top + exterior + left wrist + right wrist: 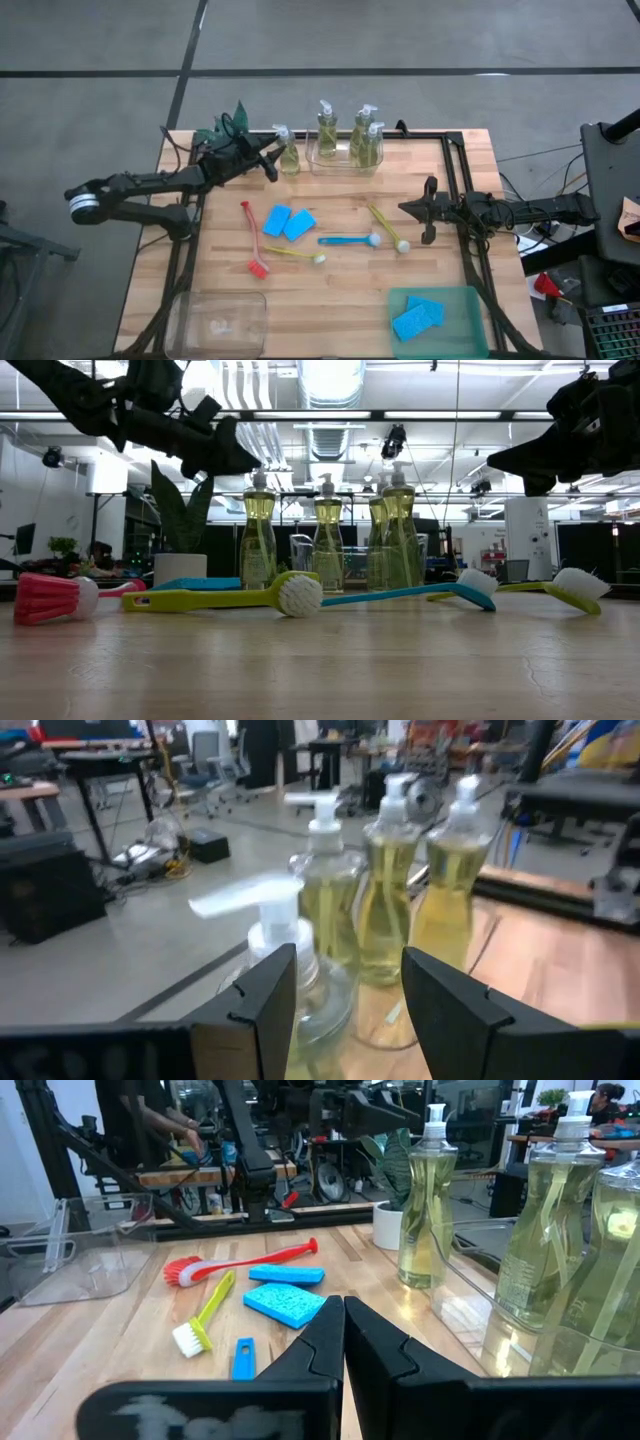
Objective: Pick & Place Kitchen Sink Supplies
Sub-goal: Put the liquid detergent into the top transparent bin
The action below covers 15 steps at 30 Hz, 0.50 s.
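Left gripper point(272, 160) open beside a lone soap bottle point(289, 155) at the table's eleven o'clock.
The bottle was clear, with yellow-green soap and a white pump; three alike stood in a clear tray point(345, 160) at twelve o'clock. At centre lay a red brush point(250, 238), two blue sponges point(289, 222), and yellow and blue brushes. The right gripper point(430, 224) hung closed, empty, at three o'clock.

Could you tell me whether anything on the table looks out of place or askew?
One clear pump bottle of yellow-green soap stands alone on the wood, outside the clear rectangular container holding the other three, with the open left end effector beside it. Nothing looks spilled or damaged.
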Each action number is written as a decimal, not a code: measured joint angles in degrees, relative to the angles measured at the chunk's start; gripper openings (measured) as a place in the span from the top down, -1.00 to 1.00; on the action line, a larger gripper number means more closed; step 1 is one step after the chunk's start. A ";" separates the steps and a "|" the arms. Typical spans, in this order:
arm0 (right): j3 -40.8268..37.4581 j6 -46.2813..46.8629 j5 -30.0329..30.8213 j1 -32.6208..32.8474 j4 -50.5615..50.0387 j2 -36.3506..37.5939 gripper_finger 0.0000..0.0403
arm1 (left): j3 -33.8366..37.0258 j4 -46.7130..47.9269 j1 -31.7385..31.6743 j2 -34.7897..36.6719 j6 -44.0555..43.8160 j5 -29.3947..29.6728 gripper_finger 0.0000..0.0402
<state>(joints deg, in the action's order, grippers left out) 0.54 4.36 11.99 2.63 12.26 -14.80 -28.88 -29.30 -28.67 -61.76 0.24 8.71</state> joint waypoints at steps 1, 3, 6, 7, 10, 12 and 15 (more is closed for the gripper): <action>0.00 0.05 -0.02 0.00 0.00 0.01 0.96 | -0.19 0.07 0.00 -0.70 0.11 1.01 0.12; 0.00 0.02 0.00 0.00 0.00 0.01 0.96 | -0.41 0.22 0.00 -1.89 0.11 3.89 0.12; 0.00 0.07 -0.02 0.02 0.00 0.04 0.96 | -0.91 -0.09 -0.02 -3.67 0.12 6.67 0.12; 0.00 0.07 0.00 0.00 0.00 0.04 0.96 | -1.07 -0.36 -0.02 -4.20 0.22 6.67 0.12; 0.00 0.01 -0.02 0.00 0.02 0.04 0.96 | -1.41 -2.40 0.00 -5.75 0.24 6.64 0.12; 0.00 0.05 0.00 0.02 0.02 0.04 0.96 | -1.76 -4.03 0.00 -6.84 0.43 6.67 0.12; 0.00 0.04 0.00 0.00 0.01 0.04 0.96 | -2.68 -4.31 0.00 -8.25 1.03 6.80 0.12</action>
<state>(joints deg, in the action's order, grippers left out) 0.54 4.40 11.99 2.63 12.27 -14.76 -31.56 -33.61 -28.67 -70.00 1.28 15.51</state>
